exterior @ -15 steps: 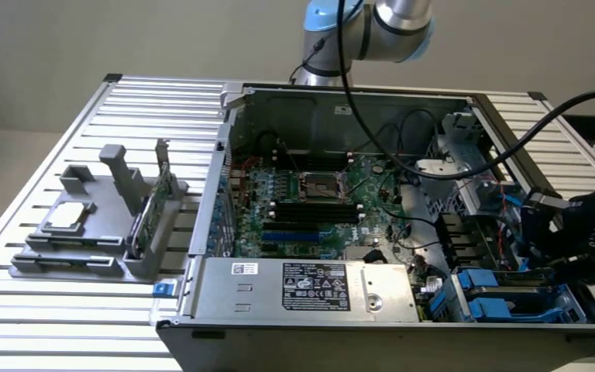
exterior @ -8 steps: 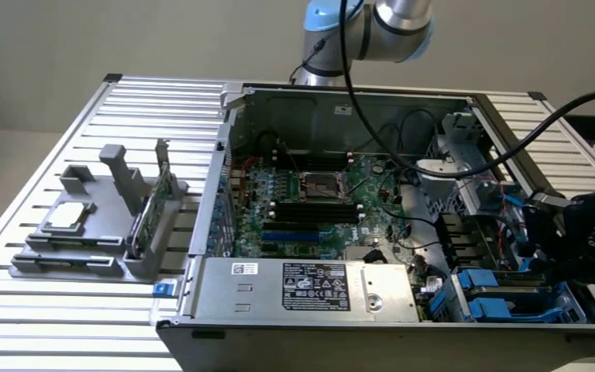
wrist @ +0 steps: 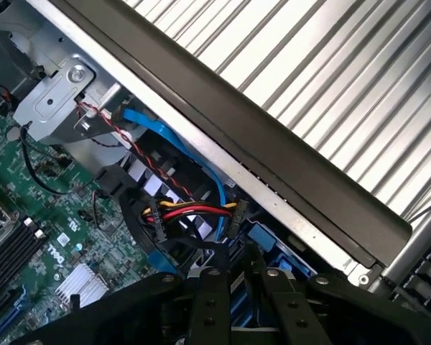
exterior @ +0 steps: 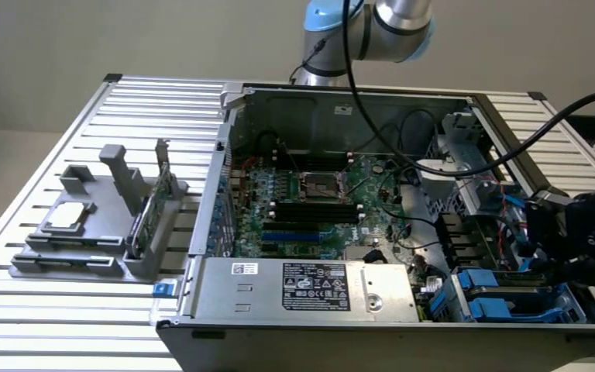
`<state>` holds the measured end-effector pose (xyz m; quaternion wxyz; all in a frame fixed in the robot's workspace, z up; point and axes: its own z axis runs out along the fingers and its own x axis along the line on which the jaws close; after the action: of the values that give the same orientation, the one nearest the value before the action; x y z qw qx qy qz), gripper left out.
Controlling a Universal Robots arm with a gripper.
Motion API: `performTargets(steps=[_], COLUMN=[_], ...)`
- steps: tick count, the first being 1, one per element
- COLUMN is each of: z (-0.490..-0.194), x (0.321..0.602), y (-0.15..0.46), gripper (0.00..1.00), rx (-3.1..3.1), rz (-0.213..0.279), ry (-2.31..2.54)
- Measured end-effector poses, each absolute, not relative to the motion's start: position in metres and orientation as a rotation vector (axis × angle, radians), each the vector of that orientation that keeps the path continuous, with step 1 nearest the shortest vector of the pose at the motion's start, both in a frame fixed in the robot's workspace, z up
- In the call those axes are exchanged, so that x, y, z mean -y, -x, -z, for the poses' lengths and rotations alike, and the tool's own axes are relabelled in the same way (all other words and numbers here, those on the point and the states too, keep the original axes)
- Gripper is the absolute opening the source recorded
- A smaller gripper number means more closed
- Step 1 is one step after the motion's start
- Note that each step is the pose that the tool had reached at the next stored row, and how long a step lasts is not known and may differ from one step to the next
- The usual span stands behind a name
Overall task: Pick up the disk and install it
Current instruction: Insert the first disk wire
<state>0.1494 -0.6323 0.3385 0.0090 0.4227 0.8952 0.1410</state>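
The disk (exterior: 504,302) lies low in the drive bay at the near corner of the open computer case (exterior: 225,155), on the exterior view's right; mostly its blue plastic rails show. My gripper (exterior: 558,263) reaches down into that bay from above. In the wrist view the two black fingers (wrist: 212,302) stand close together, with the blue-railed edge of the disk (wrist: 266,241) between and just past their tips. My gripper (wrist: 241,272) looks shut on that edge. The disk's face and label are hidden.
Red, yellow and black power wires (wrist: 194,210) and a blue data cable (wrist: 201,154) run close beside the bay. The case wall (wrist: 287,172) borders it. The power supply (exterior: 318,287) and motherboard (exterior: 318,201) lie inside; a grey tray (exterior: 91,232) with a chip and an upright card sits on the slatted table.
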Motion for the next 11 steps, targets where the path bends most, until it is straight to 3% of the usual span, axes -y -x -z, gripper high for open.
performTargets(steps=[11], z=[-0.3399], x=[0.6322], y=[-0.1491], gripper=[0.23], rx=[-2.779], rz=[-0.444], ry=[-1.424])
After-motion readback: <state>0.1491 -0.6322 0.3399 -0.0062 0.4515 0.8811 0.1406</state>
